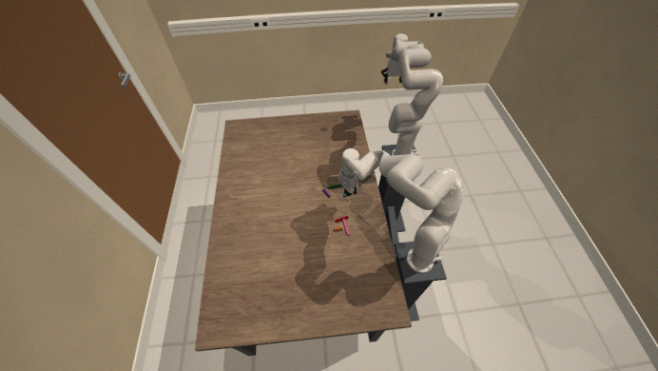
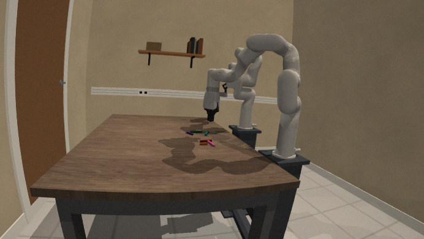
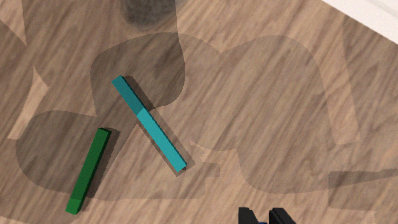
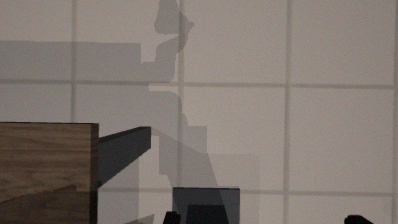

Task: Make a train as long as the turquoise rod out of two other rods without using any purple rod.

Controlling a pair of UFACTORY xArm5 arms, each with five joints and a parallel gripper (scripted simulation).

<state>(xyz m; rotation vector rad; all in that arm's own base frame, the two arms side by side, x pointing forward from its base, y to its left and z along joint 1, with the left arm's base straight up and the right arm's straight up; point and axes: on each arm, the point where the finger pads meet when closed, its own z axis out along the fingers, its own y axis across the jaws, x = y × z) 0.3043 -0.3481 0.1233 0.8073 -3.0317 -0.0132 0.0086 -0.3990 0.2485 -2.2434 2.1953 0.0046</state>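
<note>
A: Left gripper (image 1: pixel 350 193) (image 2: pixel 210 119) (image 3: pixel 261 212)?
B: Raised over the table (image 1: pixel 266 266) (image 2: pixel 153 153), tips pointing down. Fingers nearly closed, a narrow gap between them. Sliver of blue in the gap, lower edge of the wrist view; I read it as the blue rod (image 3: pixel 262 222), gripped. Most of it is hidden.
A: Turquoise?
B: The turquoise rod (image 1: pixel 345 195) (image 2: pixel 206 133) (image 3: pixel 150 125) lies flat, below the left fingers and apart from them. Half in shadow, half lit.
A: Others near those fingers?
B: Green (image 1: pixel 335 186) (image 2: pixel 196 132) (image 3: pixel 88 171), flat, farther from them than turquoise in the wrist view. Purple (image 1: pixel 326 193) (image 2: pixel 190 133) lies past green, apart.
A: Pink?
B: Pink (image 1: pixel 346 226) (image 2: pixel 211 143) is well apart from the left fingers, toward the exterior camera. One end meets or nearly meets the side of red (image 1: pixel 341 219) (image 2: pixel 206 141), like a T. Orange (image 1: pixel 338 229) (image 2: pixel 203 143) sits just beside the pair.
A: Right gripper (image 1: pixel 393 81) (image 2: pixel 225 86) (image 4: pixel 264 218)?
B: Up high, off the table's far end, well apart from the rods. Fingers spread fully, nothing gripped; floor shows between them.
</note>
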